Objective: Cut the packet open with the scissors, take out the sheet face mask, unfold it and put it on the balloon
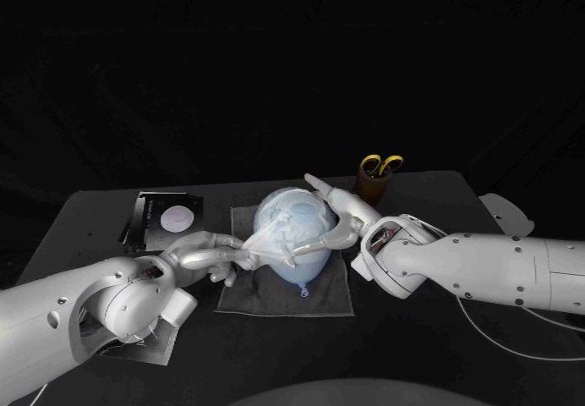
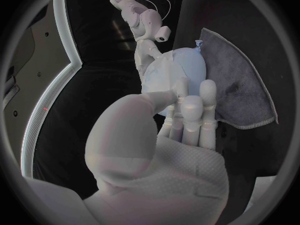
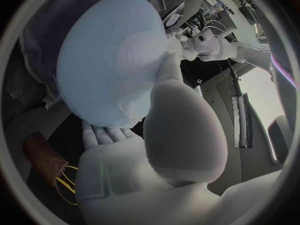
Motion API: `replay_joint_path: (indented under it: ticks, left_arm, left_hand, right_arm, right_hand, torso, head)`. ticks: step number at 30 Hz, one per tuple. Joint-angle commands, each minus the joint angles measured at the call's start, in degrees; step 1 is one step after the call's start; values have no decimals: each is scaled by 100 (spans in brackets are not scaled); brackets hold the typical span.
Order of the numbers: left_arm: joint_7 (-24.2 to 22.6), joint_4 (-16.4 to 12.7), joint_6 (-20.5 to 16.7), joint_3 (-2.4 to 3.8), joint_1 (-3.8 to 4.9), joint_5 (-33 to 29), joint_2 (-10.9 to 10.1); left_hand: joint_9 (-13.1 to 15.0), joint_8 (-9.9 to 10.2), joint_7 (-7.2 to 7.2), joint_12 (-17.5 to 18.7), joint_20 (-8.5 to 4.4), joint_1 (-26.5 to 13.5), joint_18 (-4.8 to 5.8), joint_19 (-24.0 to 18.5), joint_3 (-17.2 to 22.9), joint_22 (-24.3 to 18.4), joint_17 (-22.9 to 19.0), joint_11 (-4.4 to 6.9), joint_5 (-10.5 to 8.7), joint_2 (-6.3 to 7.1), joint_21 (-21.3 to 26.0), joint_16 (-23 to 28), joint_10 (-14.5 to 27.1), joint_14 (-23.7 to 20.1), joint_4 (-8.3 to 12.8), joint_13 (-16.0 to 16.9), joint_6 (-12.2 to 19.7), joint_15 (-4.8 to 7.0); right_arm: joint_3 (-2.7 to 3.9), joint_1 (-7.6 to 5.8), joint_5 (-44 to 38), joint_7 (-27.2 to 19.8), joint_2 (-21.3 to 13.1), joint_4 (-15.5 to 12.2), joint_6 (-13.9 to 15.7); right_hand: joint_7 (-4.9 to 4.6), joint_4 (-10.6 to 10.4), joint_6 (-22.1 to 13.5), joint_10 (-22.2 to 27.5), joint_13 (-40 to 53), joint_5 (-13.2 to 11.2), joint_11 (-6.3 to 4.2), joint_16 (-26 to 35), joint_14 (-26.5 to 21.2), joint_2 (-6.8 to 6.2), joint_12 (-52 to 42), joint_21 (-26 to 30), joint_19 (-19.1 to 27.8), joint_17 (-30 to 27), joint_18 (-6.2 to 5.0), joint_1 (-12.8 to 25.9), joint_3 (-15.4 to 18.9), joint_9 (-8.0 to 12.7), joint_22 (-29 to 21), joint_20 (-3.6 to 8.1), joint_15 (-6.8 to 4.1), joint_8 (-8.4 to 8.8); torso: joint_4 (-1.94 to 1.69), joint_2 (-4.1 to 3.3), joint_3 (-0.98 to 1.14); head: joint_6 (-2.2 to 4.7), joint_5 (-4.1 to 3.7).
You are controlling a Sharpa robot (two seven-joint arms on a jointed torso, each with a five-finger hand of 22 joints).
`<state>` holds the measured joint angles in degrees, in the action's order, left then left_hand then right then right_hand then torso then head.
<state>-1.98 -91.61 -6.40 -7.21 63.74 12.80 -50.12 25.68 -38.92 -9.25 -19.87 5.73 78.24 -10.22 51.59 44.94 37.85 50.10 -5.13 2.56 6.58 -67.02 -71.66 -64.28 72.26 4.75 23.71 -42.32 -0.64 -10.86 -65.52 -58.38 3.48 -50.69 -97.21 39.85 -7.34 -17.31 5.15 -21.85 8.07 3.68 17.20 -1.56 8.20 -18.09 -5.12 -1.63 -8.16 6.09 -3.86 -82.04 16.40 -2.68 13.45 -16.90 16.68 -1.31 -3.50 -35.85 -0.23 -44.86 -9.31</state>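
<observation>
**Desk:** What sits at the centre of the frame?

**Photographer:** A pale blue balloon [image 1: 300, 269] lies on a dark grey cloth [image 1: 262, 298], mid-frame on the black table [image 1: 85, 222], with its knot toward the bottom edge. The white sheet face mask [image 1: 283, 222] is draped over its upper part.

**Desk:** And the hands?

**Photographer:** The left hand [image 1: 210, 252] enters from the lower left and sits just left of the balloon. Its fingertips are closed on the mask's left edge, and the sheet is stretched taut from the balloon to that pinch. The left wrist view shows its thumb and finger pinching the mask in front of the balloon.

**Desk:** The right?

**Photographer:** The right hand [image 1: 339, 218] comes in from the right and rests against the balloon. Its fingers stretch along the balloon's right side toward the top of the frame, and the thumb curls across the lower right. In the right wrist view the thumb presses on the mask over the balloon, with the flat palm under it.

**Desk:** The rest?

**Photographer:** The packet [image 1: 165, 218] lies flat at centre left, near the cloth's upper left corner. The yellow-handled scissors [image 1: 381, 164] stand handles up in a brown holder [image 1: 370, 188], above and right of the balloon, just behind the back of the right hand.
</observation>
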Motion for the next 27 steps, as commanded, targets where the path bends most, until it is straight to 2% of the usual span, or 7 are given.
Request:
replay_joint_path:
  ticks: [1,4,8,21,24,27]
  left_arm:
    - [-389,13,-520,5,5,346,6]
    - [-447,31,-620,6,5,467,6]
    - [-399,43,-551,6,5,625,6]
    - [-64,61,141,6,5,877,39]
    - [11,66,210,5,5,898,40]
    - [44,86,114,5,5,909,40]
  left_hand:
    - [1146,37,-54,-49,3,100,-47,-40,-63,17,3,6,20,-1,-38,17,35,-32,1,13,-104,-3]
    - [1133,48,-54,-58,4,119,-48,-44,-74,21,9,6,20,-5,-47,14,35,-27,4,16,-109,-3]
    - [1119,60,-54,-68,4,137,-48,-48,-87,25,12,6,20,-7,-56,12,33,-23,7,20,-116,-3]
    - [1012,164,-69,-97,12,213,-49,-82,-154,45,11,-7,21,3,-101,15,59,-16,13,25,-111,-11]
    - [877,350,-121,-89,34,221,-40,-121,-244,56,-84,-49,19,85,-123,71,140,-77,34,22,47,-43]
    - [722,490,-154,-122,74,294,-45,-165,-404,57,-118,-77,24,79,-136,88,195,-109,58,39,72,-76]
  right_arm:
    - [-19,23,63,48,-10,4,-220]
    - [-18,23,127,21,-23,-2,-231]
    - [-18,23,170,-5,-33,-3,-220]
    - [-17,23,255,-22,-42,-1,-238]
    - [-17,23,260,-21,-42,4,-248]
    - [-17,23,263,-21,-43,14,-255]
  right_hand:
    - [-563,-1,67,-47,9,8,-1,-36,60,18,-35,-6,-28,9,0,-63,-12,-14,4,2,-6,-27]
    - [-569,-2,73,-49,9,6,-1,-36,59,18,-43,-7,-33,6,0,-60,31,-17,9,2,-6,-29]
    - [-573,-3,74,-51,8,4,-1,-36,61,18,-48,-7,-34,5,0,-52,37,-17,8,2,-6,-30]
    - [-589,-2,71,-43,4,5,-1,-33,54,20,-60,-10,-46,-2,-1,-43,9,-17,19,2,-6,-31]
    - [-593,-2,71,-35,1,7,-1,-30,44,20,-62,-9,-45,-10,-1,-47,7,-17,15,2,-6,-31]
    - [-594,-1,70,-30,-1,7,-1,-29,40,20,-61,-9,-45,-13,-1,-47,7,-17,14,2,-6,-31]
  torso:
    - [-5,-2,-2]
    - [-4,-2,-2]
    - [-4,-2,-2]
    - [-2,2,-4]
    - [-4,2,-4]
    - [-5,1,-3]
  head:
    - [-12,2]
    - [-22,10]
    - [-21,4]
    - [-21,5]
    - [-13,5]
    - [-9,4]
